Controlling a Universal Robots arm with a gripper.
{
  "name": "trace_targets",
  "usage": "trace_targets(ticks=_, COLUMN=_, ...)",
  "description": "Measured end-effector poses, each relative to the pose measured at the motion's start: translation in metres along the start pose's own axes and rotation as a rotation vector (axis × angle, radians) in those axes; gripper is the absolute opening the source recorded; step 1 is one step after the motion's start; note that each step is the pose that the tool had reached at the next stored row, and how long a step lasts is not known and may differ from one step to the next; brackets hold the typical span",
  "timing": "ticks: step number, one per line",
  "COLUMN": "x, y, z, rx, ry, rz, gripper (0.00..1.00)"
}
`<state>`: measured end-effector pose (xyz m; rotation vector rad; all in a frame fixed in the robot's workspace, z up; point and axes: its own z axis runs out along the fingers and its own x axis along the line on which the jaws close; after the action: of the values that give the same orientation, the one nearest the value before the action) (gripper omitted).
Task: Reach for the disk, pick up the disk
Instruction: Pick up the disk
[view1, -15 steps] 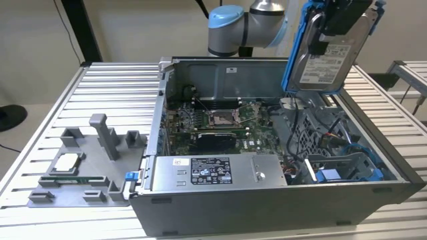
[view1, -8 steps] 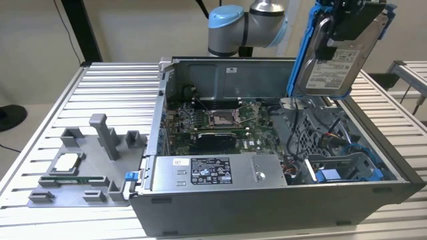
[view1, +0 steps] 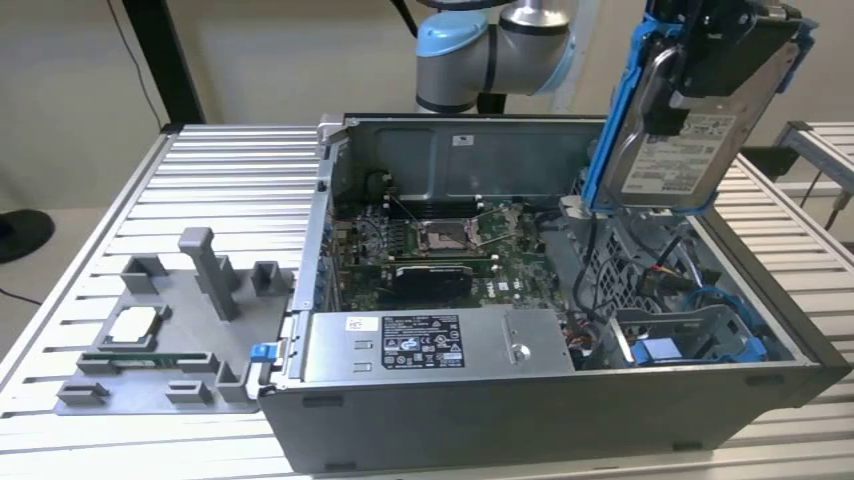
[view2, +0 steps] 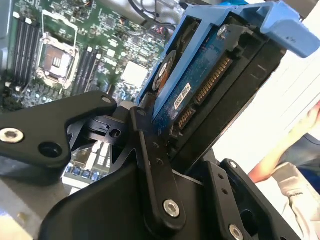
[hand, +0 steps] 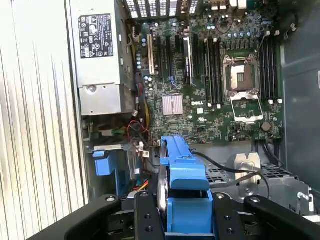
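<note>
- Gripper (view1: 714, 62) clamped on the disk (view1: 674, 140), fingers (view2: 152, 165) pinching its blue bracket.
- Disk hangs upright, clear above the open computer case (view1: 534, 400), at the exterior view's right.
- Motherboard (hand: 210, 75) lies exposed below.

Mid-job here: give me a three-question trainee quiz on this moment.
1. True or false: the disk lies flat inside the computer case.
2. What does the gripper hold?
3. Where is the grey fixture? A) inside the case B) on the table toward the exterior view's left of the case.

Key:
1. False; it is held tilted above the case.
2. The disk, in its blue bracket.
3. B
</note>
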<state>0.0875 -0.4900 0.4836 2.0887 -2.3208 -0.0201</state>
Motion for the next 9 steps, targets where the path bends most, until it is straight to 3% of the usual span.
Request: trace_targets(ticks=9, x=0.0235, y=-0.004, z=0.0003, rx=0.0, ry=0.0002, rz=0.0, gripper=0.0)
